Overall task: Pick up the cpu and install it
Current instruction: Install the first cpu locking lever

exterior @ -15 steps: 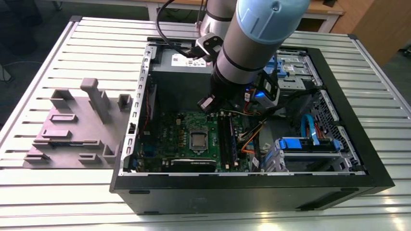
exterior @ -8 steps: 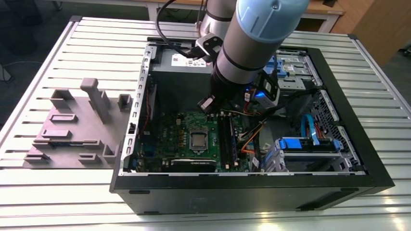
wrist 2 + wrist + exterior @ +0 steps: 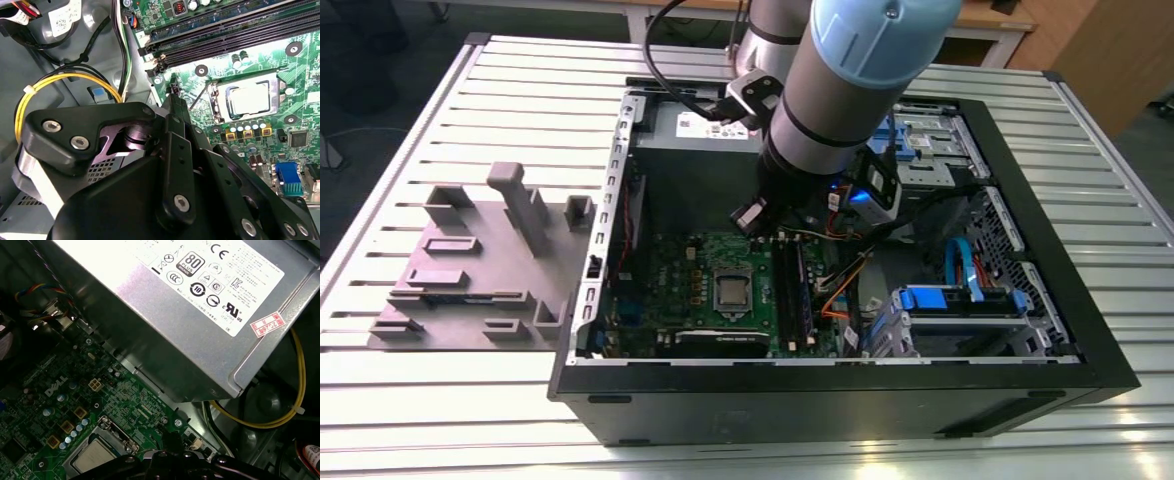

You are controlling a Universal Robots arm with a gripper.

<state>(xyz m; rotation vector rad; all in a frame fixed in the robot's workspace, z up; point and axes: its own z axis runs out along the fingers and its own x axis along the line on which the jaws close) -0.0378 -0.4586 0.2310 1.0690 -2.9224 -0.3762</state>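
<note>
One arm (image 3: 854,70) reaches down into an open case (image 3: 854,392) that lies on a slatted table (image 3: 440,420), with a grey fixture (image 3: 480,270) on the table at the exterior view's left. In the exterior view the cpu (image 3: 731,290) sits low in the centre of the frame, lying flat in its socket (image 3: 731,272) on the green board (image 3: 680,262), and the arm's wrist hangs above and toward the exterior view's right of it, apart from it. The second wrist view gives what the exterior view hides: the black gripper (image 3: 176,100) from close behind, its tip over the edge of the board just beside the socket's metal frame, and not touching the pale-topped cpu (image 3: 250,97). That view also shows long dark memory slots (image 3: 225,35), a blue connector (image 3: 289,178) and a yellow cable (image 3: 65,77) looping over the case floor. The first wrist view looks the other way, at the grey power supply (image 3: 190,315) with its labels, and it shows a corner of the cpu (image 3: 97,460) near the gripper's dark edge. Nothing is seen in the gripper's grasp; it is fully shut.
</note>
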